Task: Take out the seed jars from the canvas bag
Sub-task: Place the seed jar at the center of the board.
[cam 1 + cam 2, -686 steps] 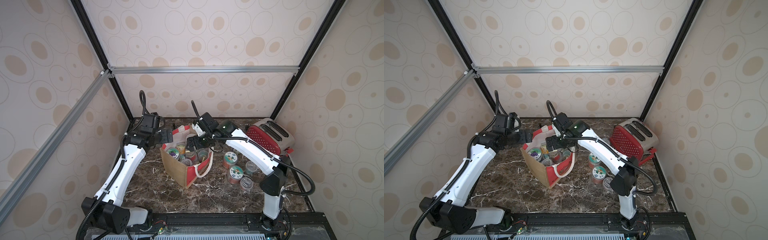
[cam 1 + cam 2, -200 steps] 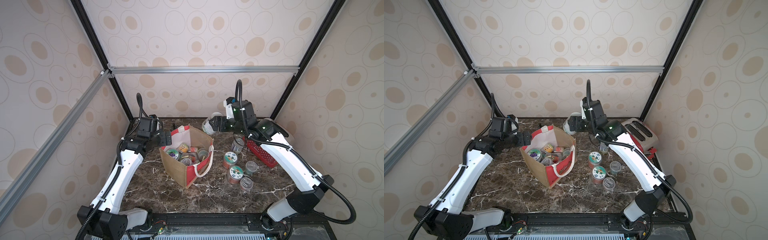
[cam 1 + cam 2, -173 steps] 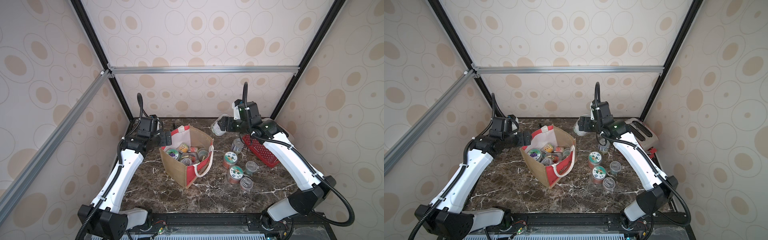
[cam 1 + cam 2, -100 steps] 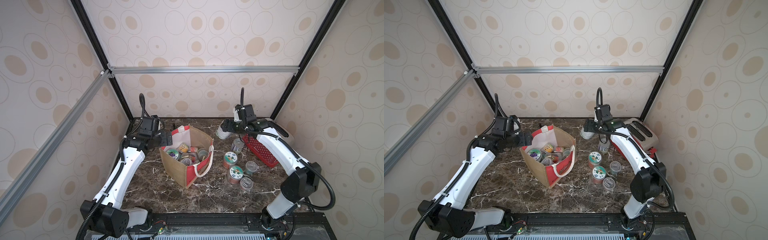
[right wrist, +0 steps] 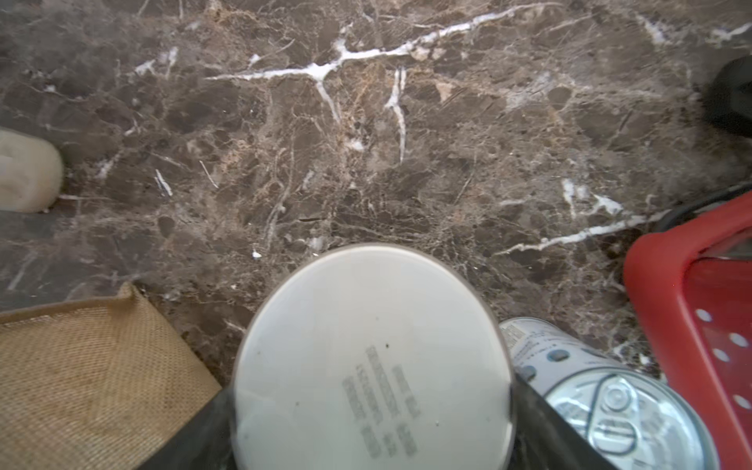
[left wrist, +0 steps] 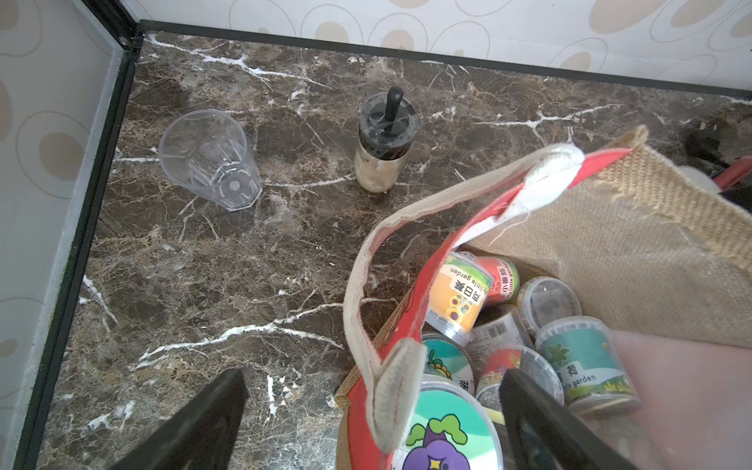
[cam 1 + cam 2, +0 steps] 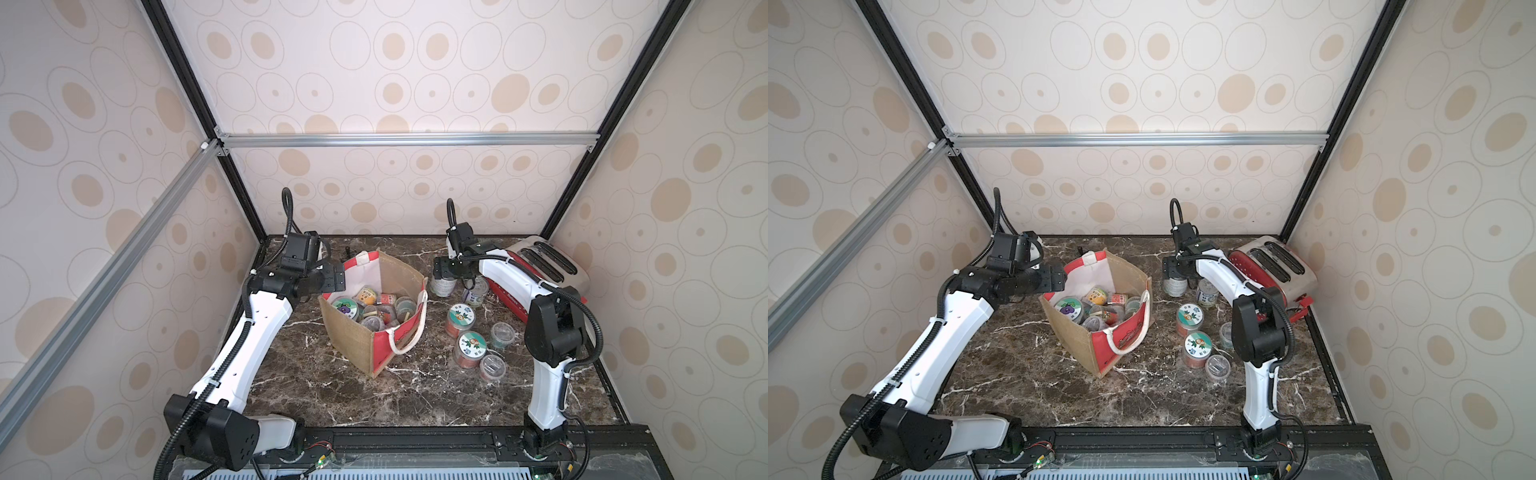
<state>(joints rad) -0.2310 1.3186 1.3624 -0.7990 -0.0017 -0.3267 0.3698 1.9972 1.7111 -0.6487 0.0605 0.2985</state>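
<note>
The canvas bag (image 7: 376, 332) (image 7: 1084, 340) stands open mid-table, with several seed jars inside; one has a purple-cartoon lid (image 7: 347, 307) (image 6: 443, 439). My left gripper (image 7: 336, 279) (image 6: 372, 386) is open at the bag's left rim. One finger is outside the bag and one is over the jars, with a rope handle between them. My right gripper (image 7: 446, 270) (image 5: 372, 403) is shut on a white-lidded seed jar (image 7: 444, 286) (image 5: 366, 325). That jar is low at the table, right of the bag, beside a pull-tab tin (image 7: 476, 291) (image 5: 610, 407). Several more jars (image 7: 471, 348) stand nearer the front.
A red toaster (image 7: 540, 266) fills the back right corner, close to my right arm. A clear drinking glass (image 6: 209, 160) and a black-topped shaker (image 6: 384, 138) stand behind the bag at the back left. Enclosure walls close in three sides.
My right arm lifted the white-lidded jar out of the bag, swung it right and lowered it to the table beside the tin. My left arm barely moved.
</note>
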